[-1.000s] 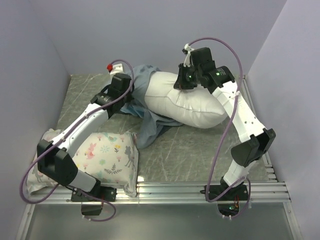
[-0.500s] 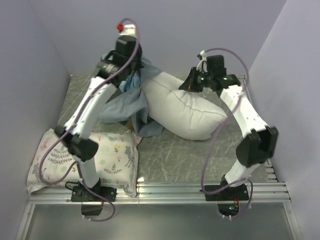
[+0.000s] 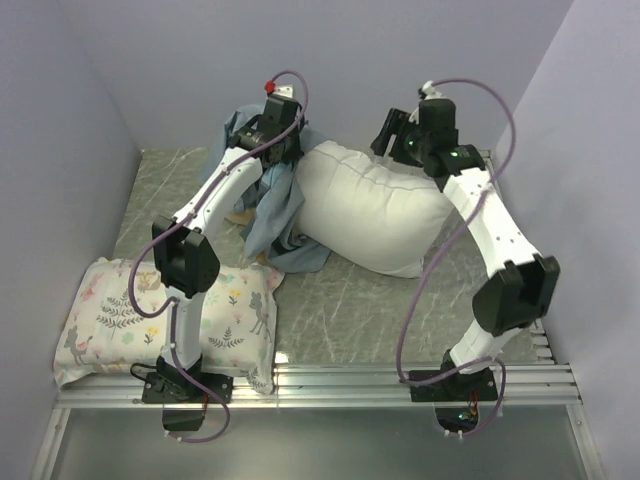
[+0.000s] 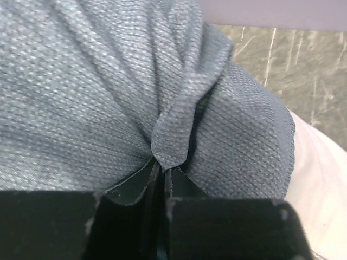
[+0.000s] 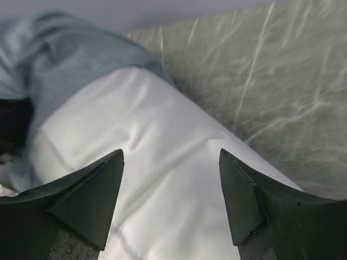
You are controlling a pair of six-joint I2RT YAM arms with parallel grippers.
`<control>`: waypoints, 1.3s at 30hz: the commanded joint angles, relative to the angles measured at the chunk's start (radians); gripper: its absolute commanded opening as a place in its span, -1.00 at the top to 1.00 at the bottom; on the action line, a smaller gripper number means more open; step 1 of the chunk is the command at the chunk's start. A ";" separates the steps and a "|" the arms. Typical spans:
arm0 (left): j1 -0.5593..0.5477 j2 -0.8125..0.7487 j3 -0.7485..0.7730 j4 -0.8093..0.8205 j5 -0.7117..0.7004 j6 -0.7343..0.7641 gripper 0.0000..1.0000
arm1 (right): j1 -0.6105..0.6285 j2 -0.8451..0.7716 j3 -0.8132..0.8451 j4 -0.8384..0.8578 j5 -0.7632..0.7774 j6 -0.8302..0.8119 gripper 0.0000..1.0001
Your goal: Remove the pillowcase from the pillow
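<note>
Dangling pillowcase (image 3: 272, 215) pinched in left gripper (image 4: 162, 172), pillow (image 3: 370, 212) beneath parted right gripper (image 5: 169, 158).

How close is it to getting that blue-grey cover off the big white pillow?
Nearly there. Done: most of the pillow lies bare on the table. In hand: the left end effector is pinched on the pillowcase, holding it up beside the pillow's end; the right end effector is open above the pillow. Left: drawing the cloth clear of that end.

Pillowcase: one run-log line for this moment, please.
left gripper: shut on pillowcase, held up | right gripper: open over pillow | pillow: mostly bare
</note>
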 commanded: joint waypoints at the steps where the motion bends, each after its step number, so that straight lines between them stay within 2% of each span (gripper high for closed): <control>1: 0.014 0.055 0.012 -0.034 0.123 -0.053 0.77 | 0.033 -0.148 0.065 0.019 0.173 -0.056 -0.60; 3: 0.017 0.081 0.053 -0.047 0.142 -0.061 0.75 | 0.087 -0.184 0.050 0.015 0.207 -0.095 -0.61; 4: 0.017 0.109 0.067 -0.052 0.148 -0.069 0.73 | 0.160 -0.197 0.031 0.024 0.229 -0.109 -0.63; 6: 0.028 0.147 0.102 -0.069 0.163 -0.078 0.73 | 0.233 -0.236 -0.074 0.062 0.294 -0.126 -0.67; 7: 0.029 0.153 0.106 -0.067 0.171 -0.086 0.73 | 0.309 -0.244 -0.117 0.103 0.308 -0.128 -0.70; 9: 0.032 0.154 0.086 -0.054 0.173 -0.087 0.74 | 0.377 -0.240 -0.211 0.122 0.389 -0.114 -0.71; 11: 0.031 0.140 0.034 -0.032 0.179 -0.090 0.74 | 0.443 -0.221 -0.291 0.179 0.434 -0.110 -0.80; 16: 0.032 0.092 -0.034 -0.002 0.185 -0.096 0.78 | 0.457 0.007 -0.238 0.161 0.490 -0.096 -0.86; 21: 0.031 0.052 -0.065 0.014 0.180 -0.083 0.79 | 0.431 0.214 -0.191 0.153 0.475 -0.056 -0.84; 23: 0.029 0.043 -0.059 0.009 0.176 -0.073 0.78 | 0.405 0.251 -0.182 0.147 0.431 -0.031 -0.52; 24: 0.031 0.028 -0.058 0.009 0.170 -0.069 0.78 | 0.393 0.257 -0.190 0.154 0.408 -0.025 -0.24; 25: 0.031 0.019 -0.057 0.012 0.163 -0.057 0.77 | 0.371 0.248 -0.220 0.182 0.399 -0.013 0.64; 27: 0.032 -0.007 -0.052 0.009 0.124 -0.049 0.60 | 0.361 0.196 -0.262 0.220 0.379 -0.007 0.83; 28: 0.034 -0.018 -0.046 0.011 0.114 -0.041 0.48 | 0.357 0.181 -0.288 0.240 0.372 -0.008 0.98; 29: 0.035 -0.030 -0.045 0.020 0.107 -0.038 0.12 | 0.356 0.150 -0.299 0.246 0.369 -0.011 1.00; 31: 0.034 -0.087 -0.067 0.034 0.077 -0.037 -0.19 | 0.345 0.118 -0.340 0.271 0.354 -0.010 1.00; 32: 0.035 -0.112 -0.089 0.052 0.074 -0.034 -0.41 | 0.336 0.084 -0.357 0.283 0.342 -0.010 1.00; 35: 0.032 -0.225 -0.173 0.104 0.054 -0.029 -0.62 | 0.299 0.046 -0.392 0.296 0.276 -0.004 1.00; 39: 0.034 -0.378 -0.316 0.129 -0.010 -0.023 -0.67 | 0.278 0.004 -0.405 0.289 0.251 -0.014 1.00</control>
